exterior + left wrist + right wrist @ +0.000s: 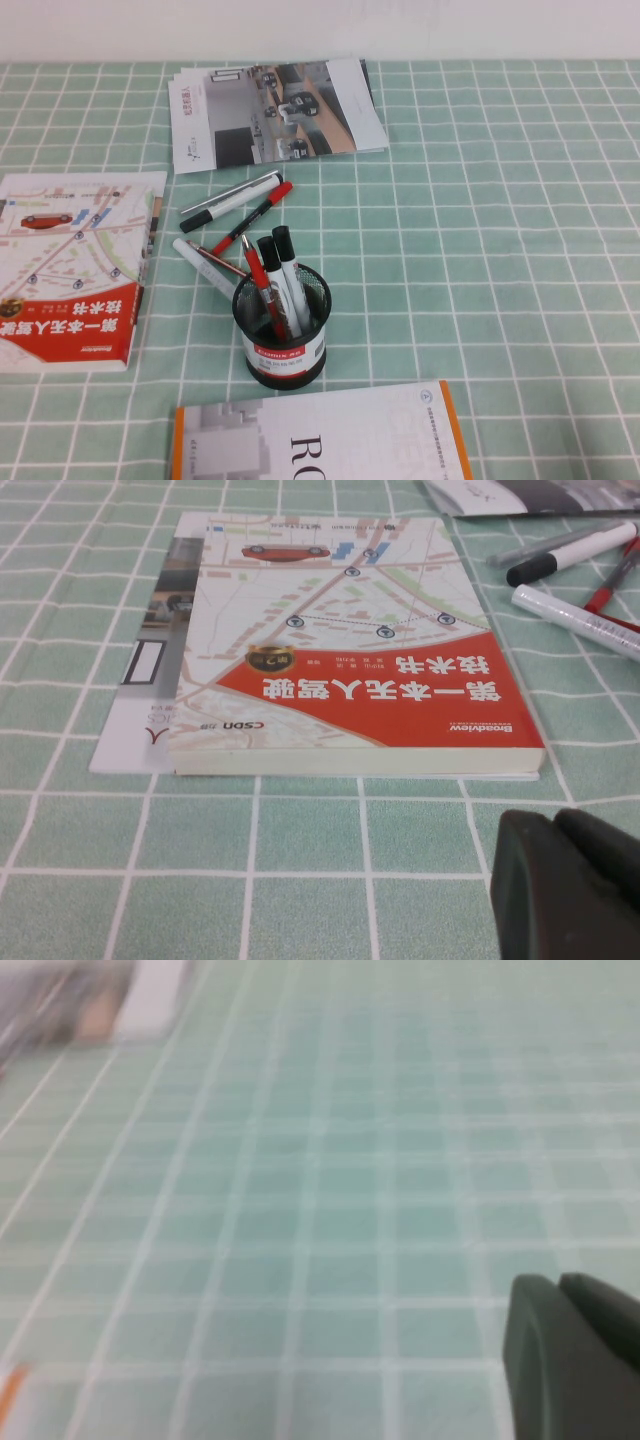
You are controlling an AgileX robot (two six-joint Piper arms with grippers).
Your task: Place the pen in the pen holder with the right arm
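Standing in the pen holder at centre, the pen leans; a bump could tip it out. The right hand, fingers together and empty, hovers over the surface on the right. The left hand, fingers together, is near the left book.

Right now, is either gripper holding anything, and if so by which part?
Nothing is held. The right gripper is shut on nothing above bare tablecloth. The left gripper hangs empty near the red book. Neither arm shows in the high view.
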